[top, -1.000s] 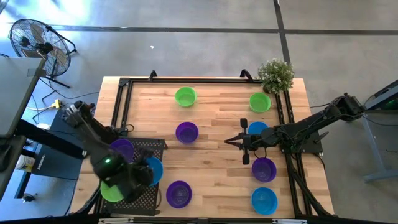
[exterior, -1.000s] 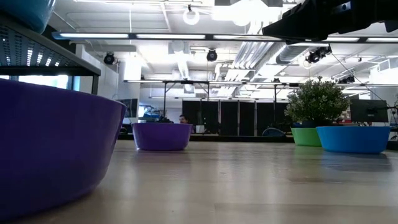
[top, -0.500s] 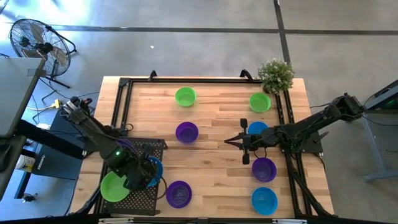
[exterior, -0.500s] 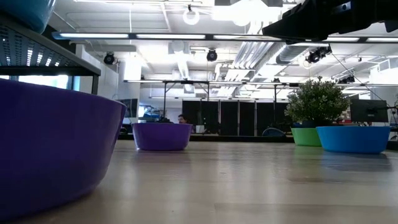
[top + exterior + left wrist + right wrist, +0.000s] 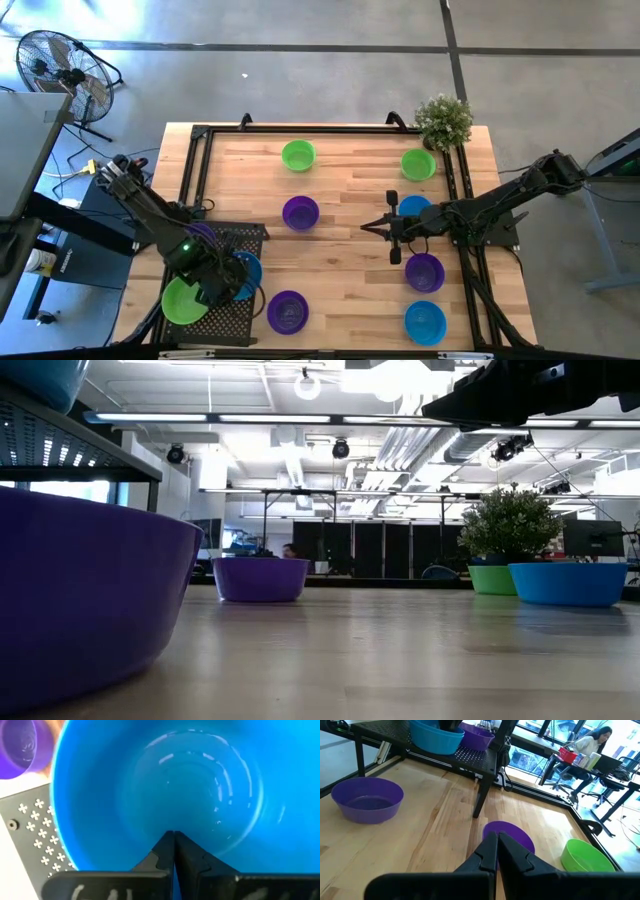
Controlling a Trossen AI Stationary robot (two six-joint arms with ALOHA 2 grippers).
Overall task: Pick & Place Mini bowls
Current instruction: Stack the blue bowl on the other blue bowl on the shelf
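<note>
The left end effector [image 5: 225, 283] hangs over the black perforated rack [image 5: 232, 318] at the near-left corner of the tabletop [image 5: 340, 250], its fingers pressed together and pinching nothing. In the left wrist view a blue bowl [image 5: 165, 795] fills the picture directly under the closed fingertips, open side up, with the rack's mesh [image 5: 37, 840] showing beside it. On the rack a green bowl [image 5: 182, 300] sits just beside the end effector on the outer side, and a purple bowl [image 5: 200, 237] peeks out from under the arm (mostly hidden).

The right end effector [image 5: 366, 226] waits above the middle of the tabletop, fingers also pressed together and empty. The nearest bowls to it are a purple one [image 5: 300, 212] ahead of its tip and a blue one [image 5: 413, 208] beside its wrist.

Other bowls lie well apart on the wood: green [image 5: 298, 155] and green [image 5: 418, 164] at the far side, the second near a potted plant [image 5: 443, 121]; purple [image 5: 288, 311], purple [image 5: 424, 271] and blue [image 5: 425, 321] along the near side.
</note>
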